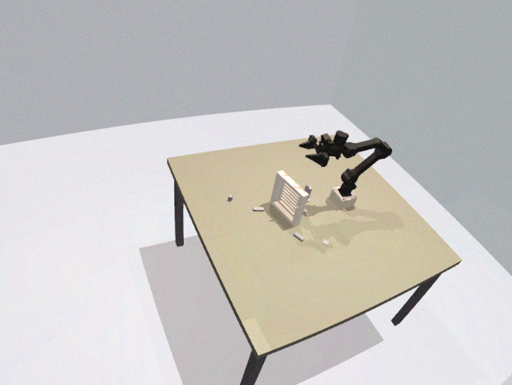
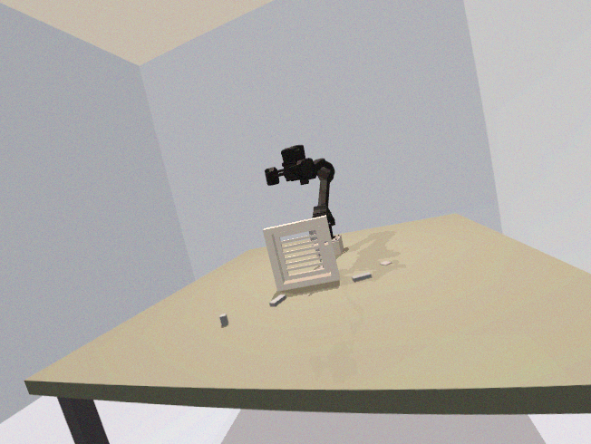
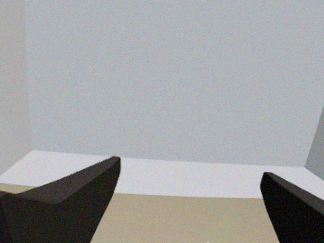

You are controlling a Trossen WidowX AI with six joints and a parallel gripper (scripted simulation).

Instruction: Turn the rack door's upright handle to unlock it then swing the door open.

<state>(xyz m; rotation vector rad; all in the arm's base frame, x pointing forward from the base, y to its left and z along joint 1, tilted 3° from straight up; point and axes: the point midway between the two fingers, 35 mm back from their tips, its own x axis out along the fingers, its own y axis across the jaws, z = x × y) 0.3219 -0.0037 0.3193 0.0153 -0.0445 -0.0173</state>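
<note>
From the wrist, see the gripper (image 1: pixel 303 151) (image 2: pixel 289 172) (image 3: pixel 190 172) spread wide; from the top, find the frame (image 1: pixel 301 209) (image 2: pixel 271 257) below it, with the handle (image 1: pixel 308 190) (image 2: pixel 314 233) on the arm's side; from the exterior, glimpse that handle through the frame

Before me, the white rectangular rack frame with a slatted door (image 1: pixel 299 213) (image 2: pixel 271 260) stands upright on the table, its door seemingly closed.
</note>
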